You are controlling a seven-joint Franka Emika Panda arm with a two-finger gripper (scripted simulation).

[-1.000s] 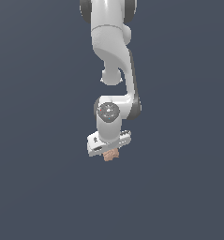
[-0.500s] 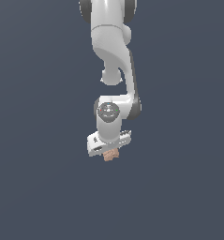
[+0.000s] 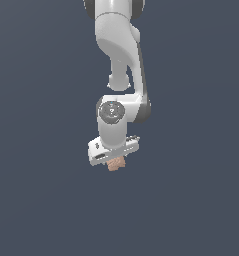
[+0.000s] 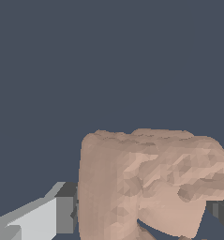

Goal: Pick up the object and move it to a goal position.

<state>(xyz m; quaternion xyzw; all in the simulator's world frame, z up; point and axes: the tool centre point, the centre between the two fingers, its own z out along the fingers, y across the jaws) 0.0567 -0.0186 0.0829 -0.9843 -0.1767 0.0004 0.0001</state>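
The object is a small pinkish-tan, wrinkled, roughly cubic lump. In the exterior view it sits just under the white hand of my arm, between the fingers, which it mostly hides. In the wrist view the object fills the near part of the picture, pressed between a white-and-grey finger on one side and a dark pad on the other. My gripper is shut on the object. The arm hangs straight down from above.
A plain dark grey-blue ground fills both views, with no other objects, edges or marker visible.
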